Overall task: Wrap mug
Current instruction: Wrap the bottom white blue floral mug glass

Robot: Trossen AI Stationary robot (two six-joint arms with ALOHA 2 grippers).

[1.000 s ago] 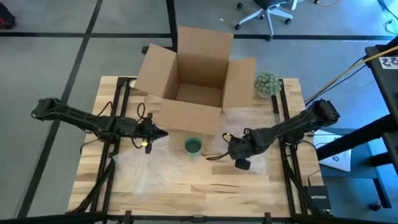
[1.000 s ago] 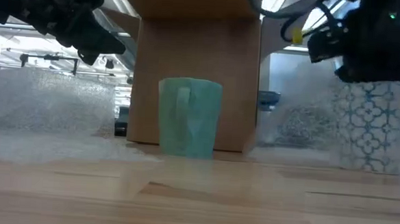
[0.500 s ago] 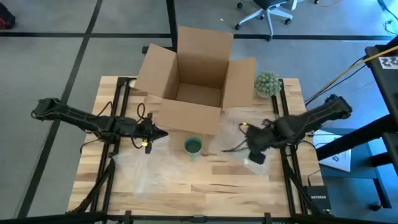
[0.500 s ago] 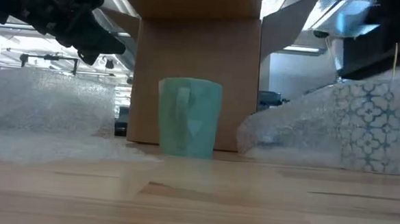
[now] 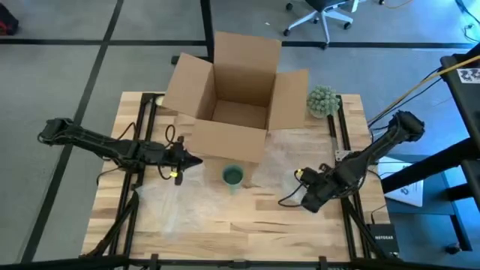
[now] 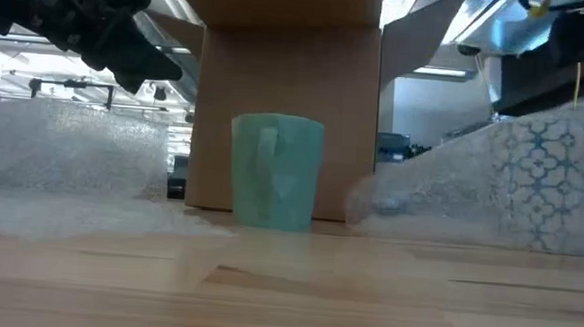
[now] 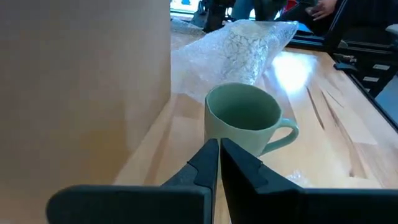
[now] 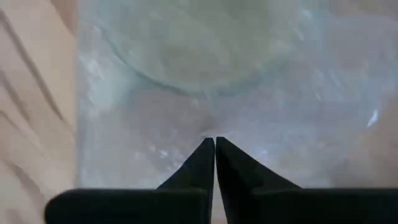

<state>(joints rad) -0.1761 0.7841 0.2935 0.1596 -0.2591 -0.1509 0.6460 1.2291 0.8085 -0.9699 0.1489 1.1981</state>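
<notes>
Here, the left gripper (image 5: pixel 196 160) is held low over the table (image 5: pixel 247 225), its arm stretched in from the left edge, with the fingers (image 7: pixel 208 163) pressed together on nothing, pointing at the mug. The right gripper (image 5: pixel 283 202) is lowered near the right side, its fingers (image 8: pixel 214 155) clenched on a sheet of bubble wrap (image 5: pixel 289 154). One green mug (image 5: pixel 233 176) is seen, upright before one open cardboard box (image 5: pixel 232 94). A second bubble wrap sheet (image 5: pixel 169 201) is spread at the left.
</notes>
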